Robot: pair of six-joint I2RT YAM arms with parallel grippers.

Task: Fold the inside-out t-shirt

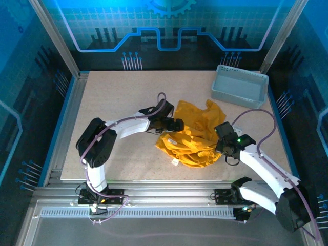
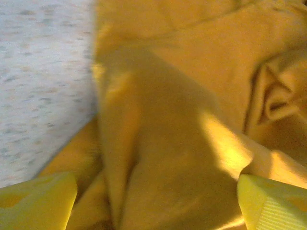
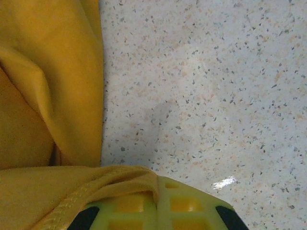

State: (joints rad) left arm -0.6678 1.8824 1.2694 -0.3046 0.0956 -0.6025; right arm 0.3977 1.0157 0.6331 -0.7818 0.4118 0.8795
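While the shirt (image 1: 197, 137) lies crumpled mid-desk (image 1: 118, 97), no fold is made; spreading and all folding remain. The left gripper (image 2: 153, 203) gapes wide over cloth, gripping nothing. The right gripper (image 1: 225, 146) pinches the hem.

Overhead: even, cool, blue-tinged light, sharp throughout, faint soft shadows on the table (image 1: 118, 97). Left wrist: warm and blurred, the t-shirt (image 2: 182, 96) out of focus, a bright patch at mid-right beside a broad shadow. Right wrist: crisp speckled table surface, one small glare spot at lower right.
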